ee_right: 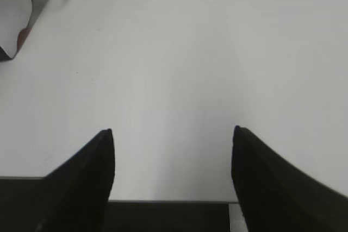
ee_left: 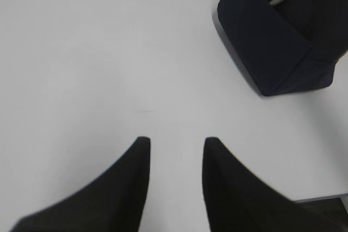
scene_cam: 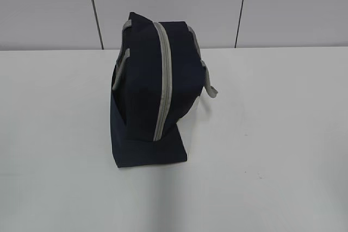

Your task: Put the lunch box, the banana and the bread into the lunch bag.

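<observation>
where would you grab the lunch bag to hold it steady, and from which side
Judging by its pose, take the grey strap handle looping off the right side of the lunch bag, coming in from the right with the open right pincer. The strap stands clear of the fabric, and the grey zipper along the top looks closed, offering little to pinch.

The lunch bag [scene_cam: 144, 96] is matt navy cloth with a grey woven zipper [scene_cam: 163, 80] strip. The table [scene_cam: 272, 161] is smooth, white, faintly glossy.

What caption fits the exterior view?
Navy lunch bag with its grey zipper closed stands alone on the white table; no arms or food in view.
</observation>
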